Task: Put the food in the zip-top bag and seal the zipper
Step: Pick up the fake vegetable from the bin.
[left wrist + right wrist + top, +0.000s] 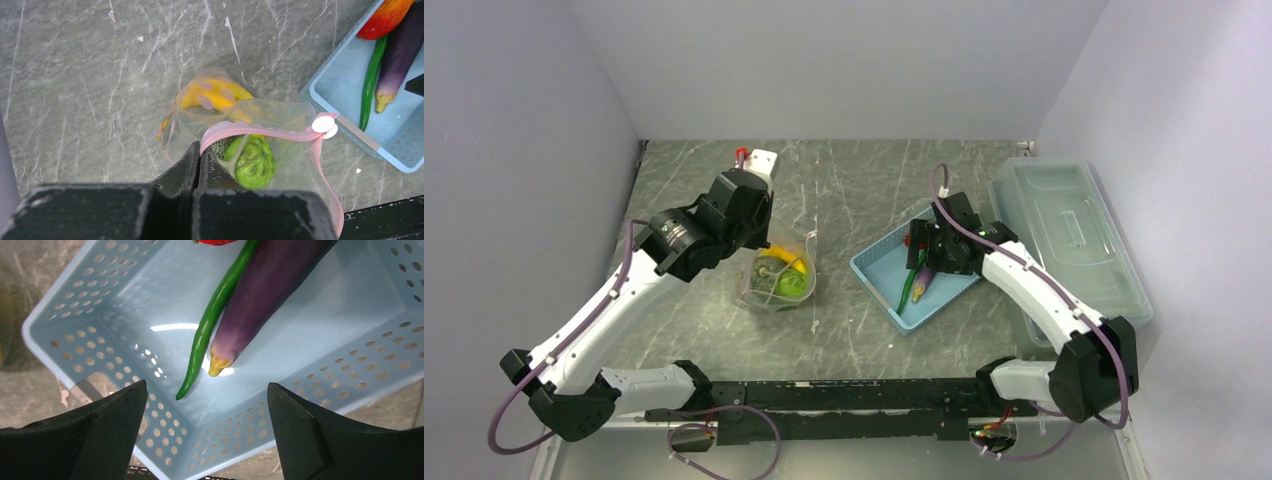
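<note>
Top: bag (780,278) is sitting left of tabletop (864,180) centre, part-filled.
Left wrist: left fingers (186,164) are pinching together on the zipper (255,131), mouth gaping; banana (210,95) is lying inside.
Right wrist: right fingers (107,427) are hanging apart, empty, above eggplant (270,290) and pod (212,315), waiting in basket (75,305). Sealing pending.

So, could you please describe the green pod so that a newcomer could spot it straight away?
Look for the light-blue basket beside the large clear lidded box on the right side of the table. Inside it, right alongside the fat purple eggplant, lies the pod. It alone is thin, long and bright green, slightly curved to a point.
</note>
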Tool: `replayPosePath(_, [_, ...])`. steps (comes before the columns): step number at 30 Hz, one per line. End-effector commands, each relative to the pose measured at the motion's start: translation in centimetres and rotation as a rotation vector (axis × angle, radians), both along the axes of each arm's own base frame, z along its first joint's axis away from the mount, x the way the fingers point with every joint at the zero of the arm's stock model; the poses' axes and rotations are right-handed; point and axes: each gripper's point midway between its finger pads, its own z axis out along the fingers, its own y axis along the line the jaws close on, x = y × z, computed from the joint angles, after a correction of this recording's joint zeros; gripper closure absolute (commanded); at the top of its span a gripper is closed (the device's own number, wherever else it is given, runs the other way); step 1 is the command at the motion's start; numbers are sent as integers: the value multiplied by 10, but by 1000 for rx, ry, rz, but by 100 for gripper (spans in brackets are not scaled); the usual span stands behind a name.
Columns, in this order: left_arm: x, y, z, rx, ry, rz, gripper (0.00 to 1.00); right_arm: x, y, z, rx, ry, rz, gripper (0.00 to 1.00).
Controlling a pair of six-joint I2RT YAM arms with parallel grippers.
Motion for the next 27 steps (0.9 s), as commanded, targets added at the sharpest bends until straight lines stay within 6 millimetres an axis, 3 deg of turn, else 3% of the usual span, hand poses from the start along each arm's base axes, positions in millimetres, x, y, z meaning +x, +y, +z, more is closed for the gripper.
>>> replayPosePath(1, [18,-2,24,-12,-78,17,100,13,8,-13,38,-6,-33,8])
replayPosePath(7, [33,-1,27,1,-79,28,100,19,4,-32,3,21,-71,17])
replayPosePath(15, [58,15,31,-46,-57,83,100,23,-4,-60,-55,68,-116,32])
replayPosePath(27, [57,13,28,-102,-23,76,100,25,-20,-98,-158,131,-205,45])
